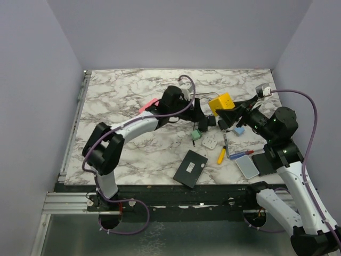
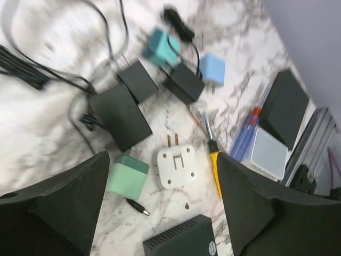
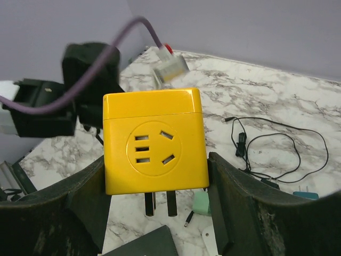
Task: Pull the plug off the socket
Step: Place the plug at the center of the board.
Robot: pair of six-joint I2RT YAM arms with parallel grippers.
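Right pincer (image 3: pixel 155 176) grasps the yellow socket (image 3: pixel 154 141) aloft, seemingly lightly; it could slip. Left pincer (image 2: pixel 162 160) hangs released near the black adapters.

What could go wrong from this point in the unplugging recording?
1. The right claw holds the yellow socket cube aloft by its sides; a slip would drop it, prongs down, onto the things below.
2. The left claw hangs open near the black adapters; lowering it could knock them about.
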